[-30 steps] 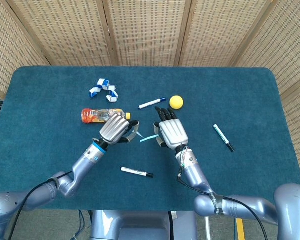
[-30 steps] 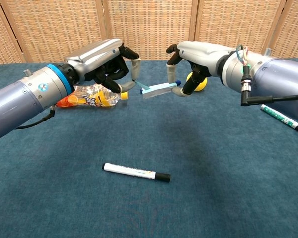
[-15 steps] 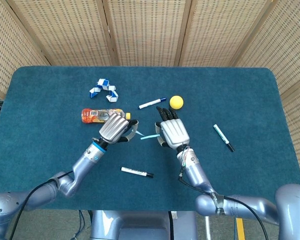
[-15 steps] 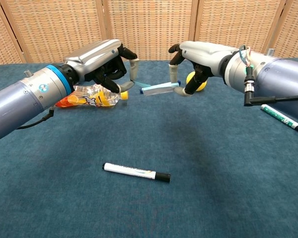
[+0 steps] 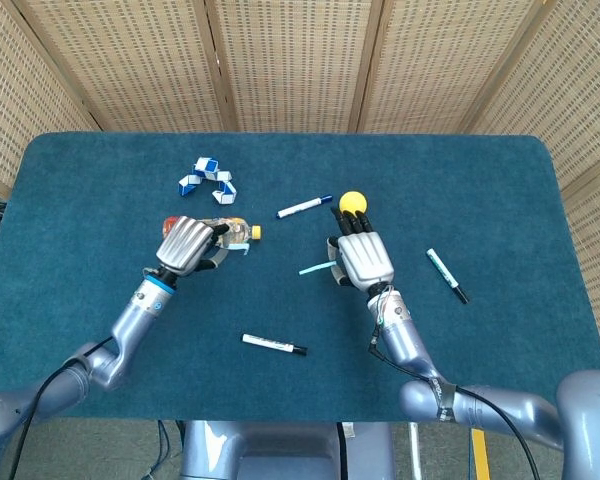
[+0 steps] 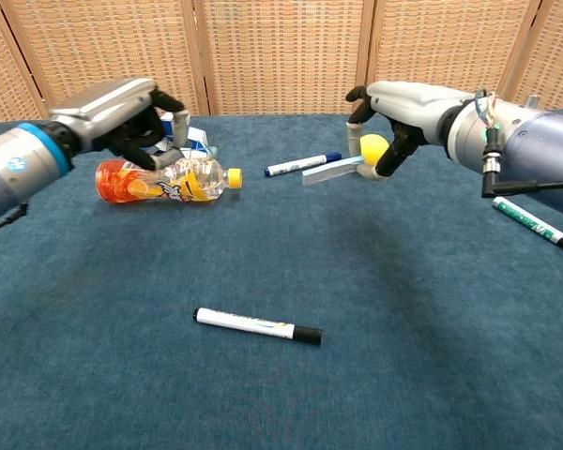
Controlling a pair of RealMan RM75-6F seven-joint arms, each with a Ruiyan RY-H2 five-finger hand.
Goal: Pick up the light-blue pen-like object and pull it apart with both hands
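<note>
Right of centre, my right hand (image 6: 394,131) pinches one light-blue pen-like object (image 6: 330,171) piece, my left hand (image 6: 131,117), upper left, curls on something unclear, so separation looks done.

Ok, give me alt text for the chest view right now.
The right hand holds a light-blue pen-like piece above the blue table; the left hand is curled above a plastic bottle. A marker lies in front.

Light-blue pen-like object, yellow ball (image 5: 353,203), teal table (image 5: 500,190), orange-labelled bottle (image 6: 164,180) (yellow cap).
</note>
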